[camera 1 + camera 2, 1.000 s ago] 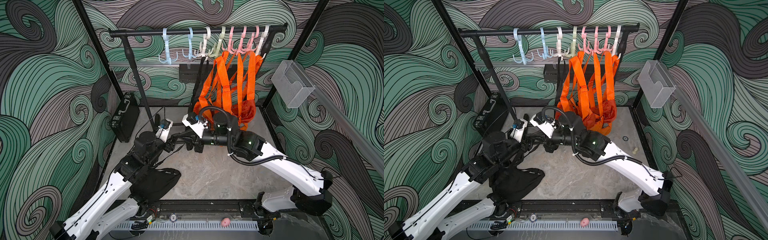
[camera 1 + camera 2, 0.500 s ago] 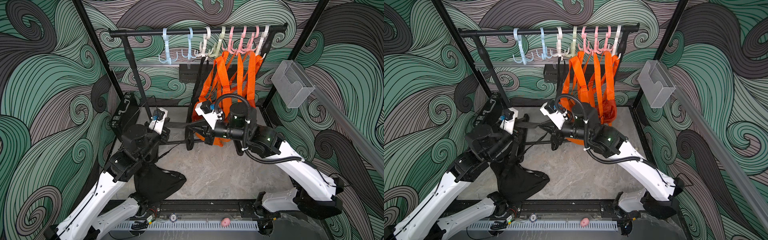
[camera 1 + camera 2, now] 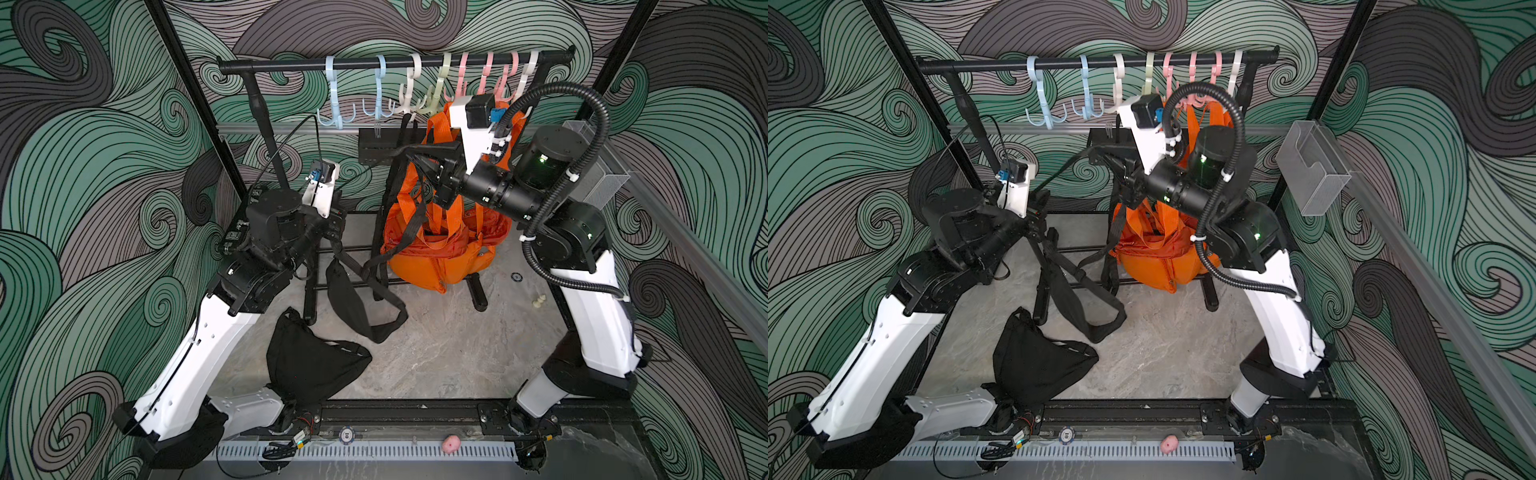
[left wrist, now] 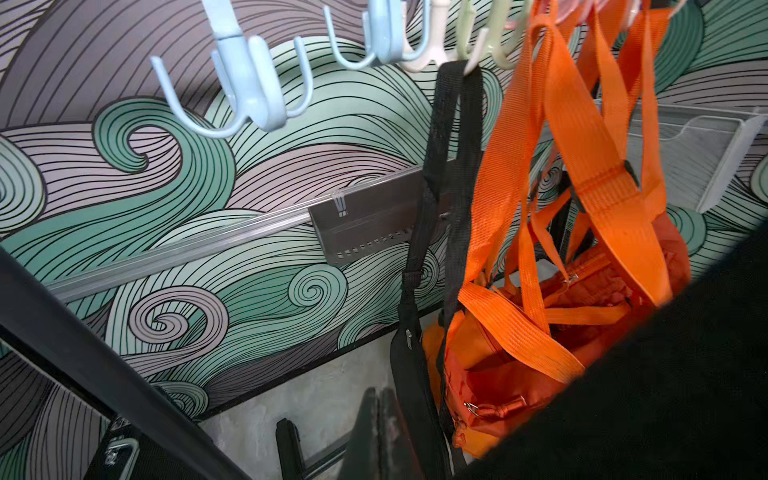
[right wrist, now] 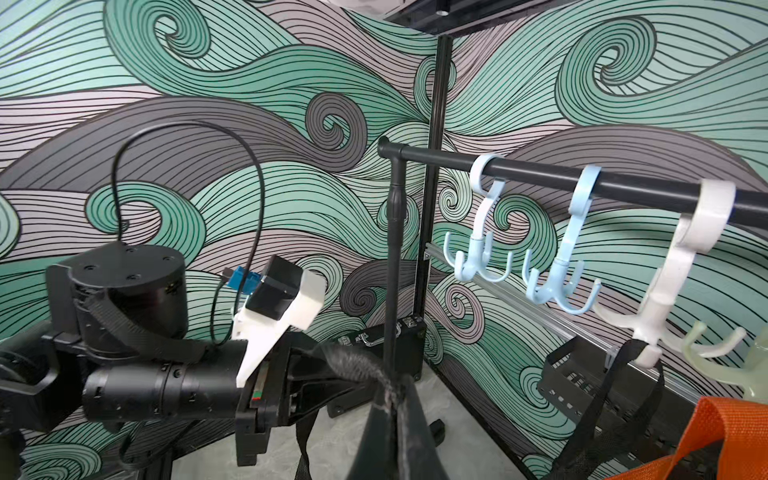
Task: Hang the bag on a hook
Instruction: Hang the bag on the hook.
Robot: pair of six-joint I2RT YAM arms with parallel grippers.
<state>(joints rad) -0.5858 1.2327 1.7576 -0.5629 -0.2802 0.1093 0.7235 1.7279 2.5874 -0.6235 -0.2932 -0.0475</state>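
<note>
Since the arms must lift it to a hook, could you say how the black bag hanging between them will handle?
Probably floppy: the black bag sags limply under its strap. Likely light: a thin strap carries it. Hanging loose, it may swing.

**Cloth, Plastic and Metal on Show**

The black bag (image 3: 353, 307) is looking like matt cloth, its strap (image 5: 349, 360) showing a coarse weave. The orange bags (image 3: 440, 257) are giving off a slight sheen, their webbing (image 4: 615, 166) showing fine ribs. The pastel hooks (image 4: 253, 99) are gleaming as smooth, glossy plastic on a matt black metal rail (image 5: 540, 172). The floor (image 3: 457, 357) is appearing smooth and stone-like.
</note>
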